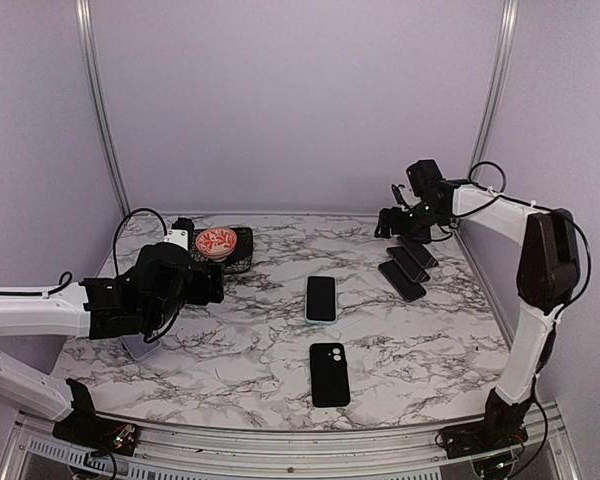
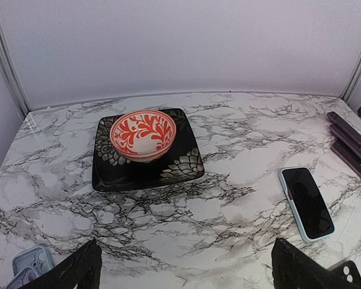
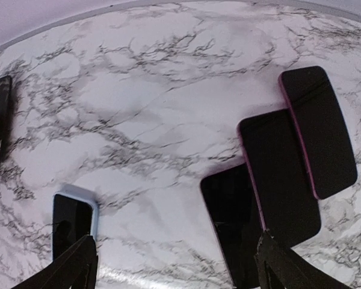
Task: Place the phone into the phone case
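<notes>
A phone (image 1: 321, 298) with a dark screen lies face up mid-table inside a light-blue case; it also shows in the left wrist view as the phone (image 2: 307, 203) and in the right wrist view as the phone (image 3: 72, 220). A black phone case (image 1: 329, 374) with camera holes lies nearer the front edge. My left gripper (image 1: 215, 283) hovers at the left, its jaws open and empty (image 2: 186, 274). My right gripper (image 1: 385, 222) hangs at the back right over three dark phones (image 3: 277, 180), open with nothing between its fingers (image 3: 177, 268).
A black square plate (image 2: 180, 171) carrying a red-and-white bowl (image 2: 142, 133) stands at the back left. The three overlapping dark phones (image 1: 408, 265) lie at the right. Pale-blue cases (image 2: 30, 265) rest under my left arm. Metal frame posts stand at the rear corners.
</notes>
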Robot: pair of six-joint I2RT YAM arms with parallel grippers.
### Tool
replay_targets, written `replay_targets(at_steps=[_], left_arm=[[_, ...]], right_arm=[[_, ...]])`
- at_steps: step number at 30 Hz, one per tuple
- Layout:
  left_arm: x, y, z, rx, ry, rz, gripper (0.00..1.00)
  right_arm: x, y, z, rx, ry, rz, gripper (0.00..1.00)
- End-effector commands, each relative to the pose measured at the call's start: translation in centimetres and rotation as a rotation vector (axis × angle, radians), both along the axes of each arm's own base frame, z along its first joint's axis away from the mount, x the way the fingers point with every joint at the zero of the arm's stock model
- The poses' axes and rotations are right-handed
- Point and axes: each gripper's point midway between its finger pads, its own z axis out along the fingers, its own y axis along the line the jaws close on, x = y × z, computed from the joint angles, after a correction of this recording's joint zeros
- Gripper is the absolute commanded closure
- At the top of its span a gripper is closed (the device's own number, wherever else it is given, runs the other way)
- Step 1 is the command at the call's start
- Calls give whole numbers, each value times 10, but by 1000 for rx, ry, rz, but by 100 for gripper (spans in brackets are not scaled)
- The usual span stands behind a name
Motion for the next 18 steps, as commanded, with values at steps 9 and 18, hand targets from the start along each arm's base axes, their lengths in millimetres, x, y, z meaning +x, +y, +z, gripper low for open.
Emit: replay_targets(at_steps=[9,18], left_arm=[[6,-12,-11,76,47,-39,1],[15,-27,-14,122,56,-62,1]], right_arm=[[79,-132,-84,-147,159,-76,1],[98,-127,-125,-147,171,28,1]])
